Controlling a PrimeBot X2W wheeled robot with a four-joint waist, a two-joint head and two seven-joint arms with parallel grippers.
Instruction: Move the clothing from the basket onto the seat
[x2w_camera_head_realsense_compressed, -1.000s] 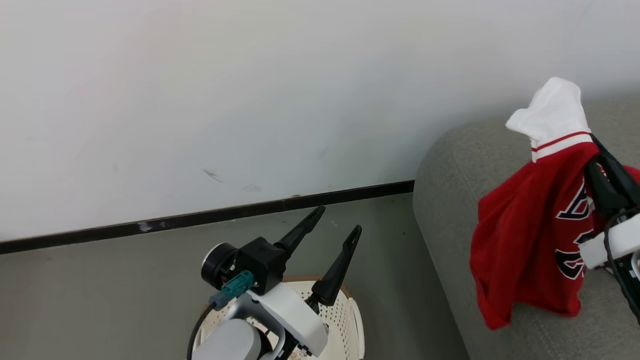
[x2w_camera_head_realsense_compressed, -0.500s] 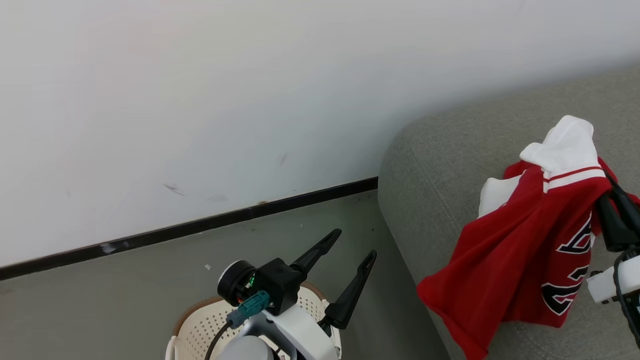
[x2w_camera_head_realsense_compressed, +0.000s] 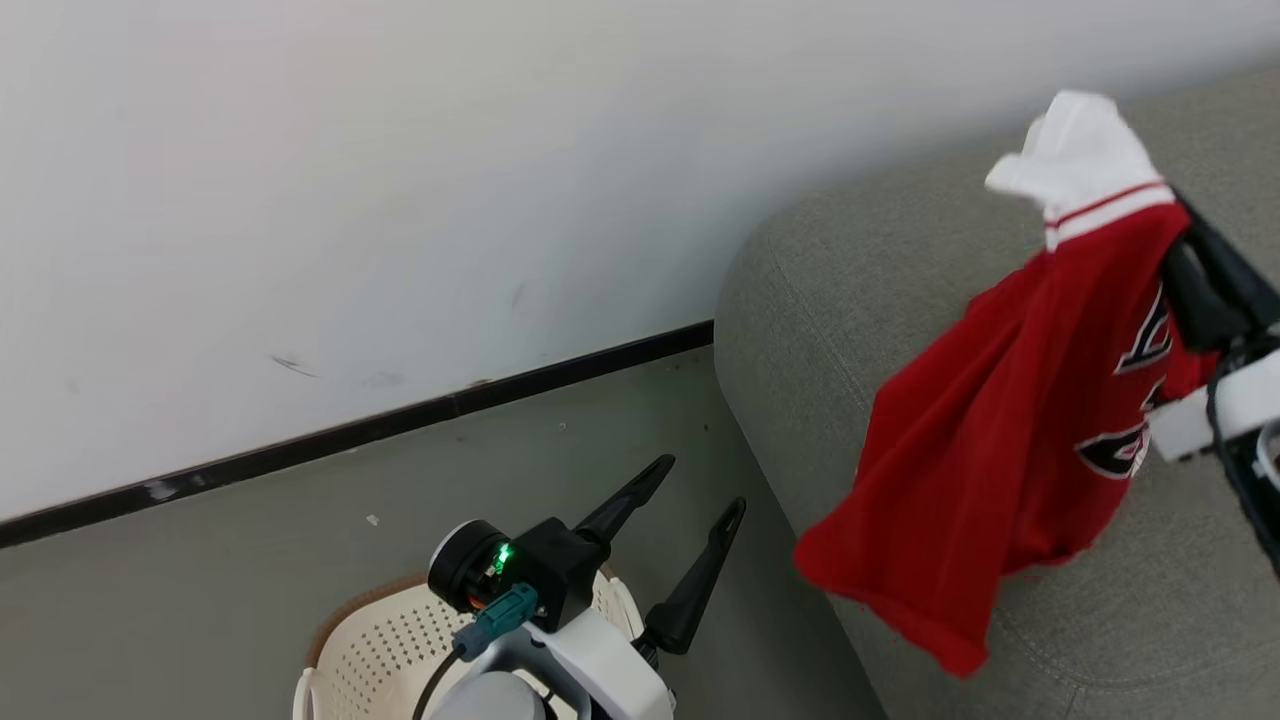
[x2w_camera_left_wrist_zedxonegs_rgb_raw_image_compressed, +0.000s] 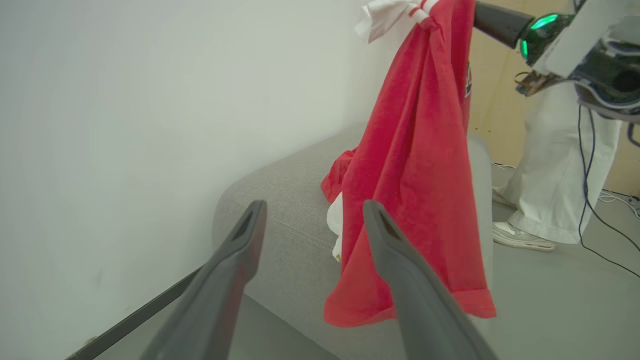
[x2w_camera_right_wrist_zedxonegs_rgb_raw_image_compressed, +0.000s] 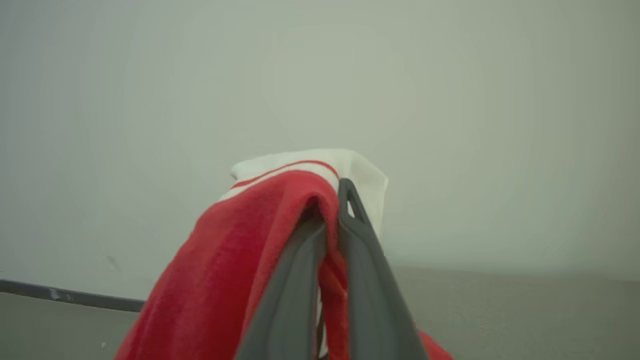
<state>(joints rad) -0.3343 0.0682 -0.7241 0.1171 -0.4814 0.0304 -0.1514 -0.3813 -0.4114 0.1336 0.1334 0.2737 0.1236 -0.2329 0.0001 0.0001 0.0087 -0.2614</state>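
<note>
Left gripper (x2w_camera_head_realsense_compressed: 700, 485) wide open, holding nothing, above basket (x2w_camera_head_realsense_compressed: 370, 660). Basket's visible wall bare, rest hidden under left arm, contents unclear. Clothing (x2w_camera_head_realsense_compressed: 1000, 450), red jersey with white trim, pinched near top in clamped right gripper (x2w_camera_right_wrist_zedxonegs_rgb_raw_image_compressed: 332, 220), hanging below it over seat (x2w_camera_head_realsense_compressed: 1100, 630). Hem near cushion edge, contact unclear. Judged: carry mostly done, lowering and release left. More items in basket possible.

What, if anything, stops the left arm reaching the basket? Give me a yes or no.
Probably yes, it can reach. The left arm sits right over the basket, jaws open and empty, nothing between them. The red shirt hangs aside over the sofa.
</note>
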